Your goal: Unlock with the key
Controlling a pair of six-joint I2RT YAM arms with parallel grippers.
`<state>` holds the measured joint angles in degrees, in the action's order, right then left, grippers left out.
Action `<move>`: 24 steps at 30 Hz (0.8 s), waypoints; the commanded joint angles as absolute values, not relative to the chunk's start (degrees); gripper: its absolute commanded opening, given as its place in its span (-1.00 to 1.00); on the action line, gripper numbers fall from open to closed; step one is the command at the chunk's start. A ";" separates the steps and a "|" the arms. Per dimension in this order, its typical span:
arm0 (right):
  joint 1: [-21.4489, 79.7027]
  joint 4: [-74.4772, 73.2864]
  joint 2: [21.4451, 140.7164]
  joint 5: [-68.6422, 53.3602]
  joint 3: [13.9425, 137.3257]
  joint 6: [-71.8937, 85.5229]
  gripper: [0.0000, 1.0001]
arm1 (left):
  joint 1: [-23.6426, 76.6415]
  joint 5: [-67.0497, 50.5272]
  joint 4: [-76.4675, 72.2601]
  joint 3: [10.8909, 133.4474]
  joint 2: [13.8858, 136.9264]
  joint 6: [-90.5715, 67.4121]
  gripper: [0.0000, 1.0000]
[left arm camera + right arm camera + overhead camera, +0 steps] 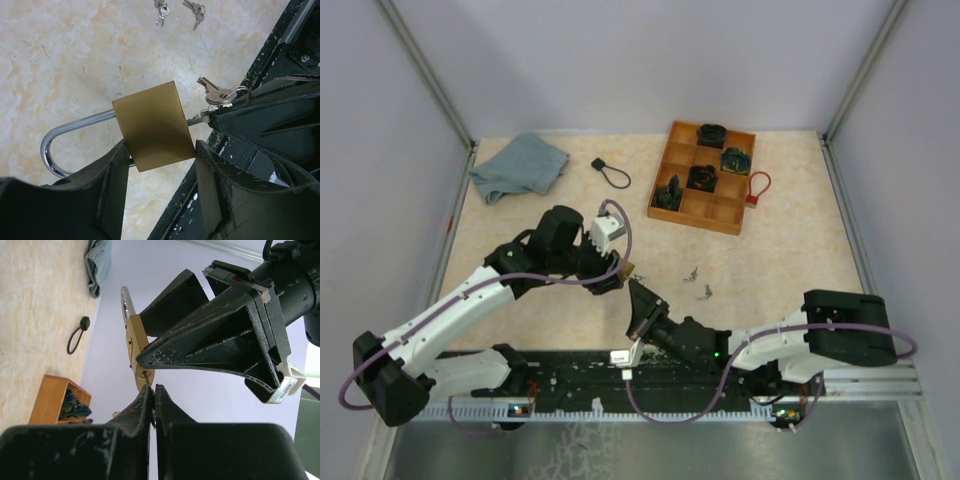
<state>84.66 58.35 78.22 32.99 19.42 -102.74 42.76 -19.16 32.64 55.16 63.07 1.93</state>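
A brass padlock point(152, 125) with a steel shackle point(55, 140) is clamped across its body by my left gripper point(161, 150), held above the table. In the top view the left gripper point(610, 272) meets the right gripper point(638, 300) over the table's front middle. My right gripper point(153, 389) is shut on a key point(148, 380) whose blade sits in the keyhole at the padlock's bottom point(136, 352). A key ring with a spare key point(220, 94) hangs beside the right fingers. The shackle's lower leg is hidden behind my left finger.
Two loose key bunches point(692, 273) point(706, 291) lie on the table just right of the grippers. A wooden compartment tray point(728, 215) with dark items stands at the back right, a red loop point(758, 187) beside it. A black cable lock point(610, 172) and blue cloth point(520, 165) lie back left.
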 commanded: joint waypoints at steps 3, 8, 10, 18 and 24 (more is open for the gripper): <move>85.47 53.45 78.11 29.92 23.47 -100.27 -1.00 | 44.33 -26.67 28.81 58.45 61.80 1.90 -1.00; 85.45 49.35 78.81 29.14 25.18 -98.07 -1.00 | 46.11 -29.00 27.82 58.77 61.77 2.49 -1.00; 85.51 47.69 78.99 28.86 26.14 -96.82 -1.00 | 46.73 -29.16 27.77 58.84 61.70 2.68 -1.00; 85.52 46.25 77.40 29.66 25.96 -94.17 -0.74 | 46.90 -19.96 27.35 56.65 58.94 3.57 -1.00; 85.51 42.78 71.31 27.99 25.03 -88.39 -0.29 | 46.87 -10.56 27.40 55.15 59.52 3.21 -1.00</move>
<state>85.01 45.25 75.70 31.62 23.79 -94.13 46.37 -14.11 33.58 55.05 60.95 3.64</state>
